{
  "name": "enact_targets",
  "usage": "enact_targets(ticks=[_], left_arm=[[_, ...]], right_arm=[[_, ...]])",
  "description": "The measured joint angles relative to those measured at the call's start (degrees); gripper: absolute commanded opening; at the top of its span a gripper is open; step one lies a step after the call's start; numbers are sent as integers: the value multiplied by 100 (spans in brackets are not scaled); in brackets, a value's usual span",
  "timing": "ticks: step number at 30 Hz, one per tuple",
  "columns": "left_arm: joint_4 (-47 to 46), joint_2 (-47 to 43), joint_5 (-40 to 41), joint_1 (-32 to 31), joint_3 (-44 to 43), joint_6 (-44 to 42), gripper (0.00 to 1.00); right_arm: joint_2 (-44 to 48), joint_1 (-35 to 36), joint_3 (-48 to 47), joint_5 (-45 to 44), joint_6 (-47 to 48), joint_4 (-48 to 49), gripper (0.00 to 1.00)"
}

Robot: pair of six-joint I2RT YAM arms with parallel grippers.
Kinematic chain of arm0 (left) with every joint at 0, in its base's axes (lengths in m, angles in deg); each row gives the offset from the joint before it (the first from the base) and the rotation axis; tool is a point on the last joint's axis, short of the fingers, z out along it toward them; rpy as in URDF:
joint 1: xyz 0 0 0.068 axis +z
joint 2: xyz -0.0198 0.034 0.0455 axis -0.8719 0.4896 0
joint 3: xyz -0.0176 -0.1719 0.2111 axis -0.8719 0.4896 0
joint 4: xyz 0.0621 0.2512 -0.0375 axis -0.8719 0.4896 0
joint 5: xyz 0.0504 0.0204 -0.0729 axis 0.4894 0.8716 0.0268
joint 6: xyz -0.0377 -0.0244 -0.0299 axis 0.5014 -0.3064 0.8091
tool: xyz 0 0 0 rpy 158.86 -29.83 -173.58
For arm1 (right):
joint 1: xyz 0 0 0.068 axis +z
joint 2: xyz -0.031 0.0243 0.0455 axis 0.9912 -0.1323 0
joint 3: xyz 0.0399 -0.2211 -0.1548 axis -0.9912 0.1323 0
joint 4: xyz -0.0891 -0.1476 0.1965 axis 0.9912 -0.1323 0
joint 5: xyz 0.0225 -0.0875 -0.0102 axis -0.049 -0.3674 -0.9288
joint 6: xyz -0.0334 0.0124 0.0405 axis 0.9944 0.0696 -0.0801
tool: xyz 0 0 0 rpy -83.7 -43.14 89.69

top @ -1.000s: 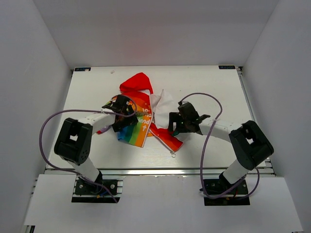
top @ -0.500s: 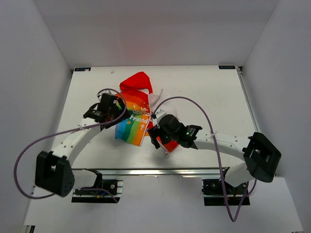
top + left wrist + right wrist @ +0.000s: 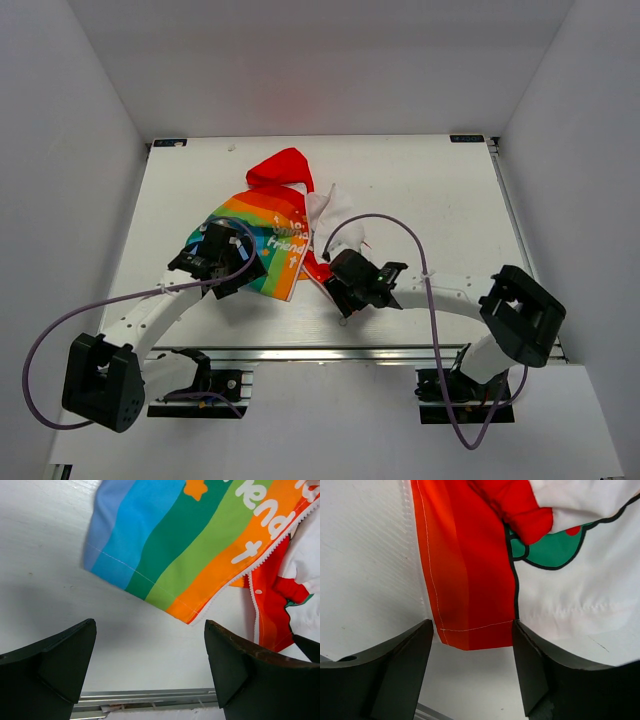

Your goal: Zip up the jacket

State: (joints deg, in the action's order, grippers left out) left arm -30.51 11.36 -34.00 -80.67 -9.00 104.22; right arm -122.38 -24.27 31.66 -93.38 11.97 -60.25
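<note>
While the jacket (image 3: 283,215) lies crumpled on the tabletop (image 3: 430,190), the left end effector (image 3: 150,647) gapes empty beside its rainbow hem (image 3: 150,592), and the right end effector (image 3: 471,635) stands released astride the red trim (image 3: 470,575).

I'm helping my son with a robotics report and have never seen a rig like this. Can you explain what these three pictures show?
These are two robot arms bolted to a white table, each ending in a two-finger gripper. The wide picture looks down from above and behind them. The other two come from small cameras on the wrists, so the dark shapes at the bottom are each gripper's own fingers. On the table lies a crumpled child's jacket, rainbow, red and white, its zip undone. The left gripper is open over bare table near the rainbow hem, holding nothing. The right gripper has its jaws either side of the jacket's red edge, not yet pinching it.
</note>
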Motion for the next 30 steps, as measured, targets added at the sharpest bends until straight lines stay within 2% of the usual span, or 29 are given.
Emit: enact_targets(ticks=[3, 4, 9, 12, 13, 15, 24, 30], left_arm=[[-15, 0, -55, 0, 0, 2, 98], [-15, 0, -63, 0, 0, 2, 98], [-9, -2, -92, 0, 0, 0, 98], [-7, -11, -98, 0, -9, -22, 98], [-4, -15, -111, 0, -15, -31, 98], [-11, -31, -208, 0, -28, -70, 98], [-643, -162, -1257, -90, -22, -260, 98], [-1427, 81, -1829, -643, 85, -173, 98]], right_arm=[[-223, 0, 0, 37, 42, 46, 64], [-306, 0, 0, 48, 42, 52, 57], [-529, 0, -170, 111, -9, 98, 39], [-586, 2, -199, 256, -103, 186, 23], [-595, 0, -199, 310, -125, 221, 10], [-601, 0, -199, 452, -155, 293, 0], [-568, -48, -85, 1226, -313, 730, 0], [297, -87, 365, 1405, -551, 1043, 0]])
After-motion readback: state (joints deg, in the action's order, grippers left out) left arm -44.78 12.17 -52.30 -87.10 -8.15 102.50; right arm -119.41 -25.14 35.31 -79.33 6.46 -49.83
